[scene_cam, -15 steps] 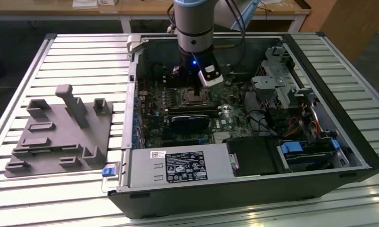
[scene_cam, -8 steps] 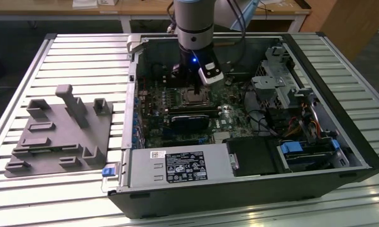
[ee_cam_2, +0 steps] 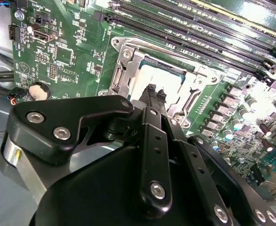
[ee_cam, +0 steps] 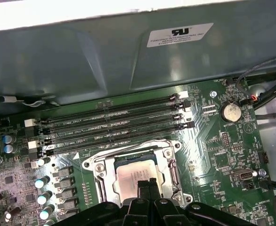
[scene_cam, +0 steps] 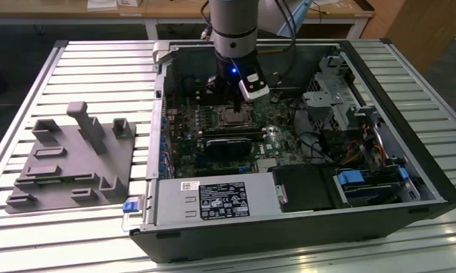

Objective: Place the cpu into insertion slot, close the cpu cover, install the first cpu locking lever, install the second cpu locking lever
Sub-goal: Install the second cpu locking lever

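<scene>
The cpu lies in the insertion slot on the green board, its silvery top showing. The cpu cover, a silver metal frame, lies flat around the chip in both wrist views. A thin metal lever rod runs along the cover's edge on the memory-slot side. My gripper reaches down inside the computer case, its black fingertips shut together with nothing between them, right over the chip's edge. I cannot tell whether they touch it.
Long black memory slots run beside the socket. A dark card sits just in front of it, with the power supply and drive cage around. A grey fixture stands on the table at the exterior view's left.
</scene>
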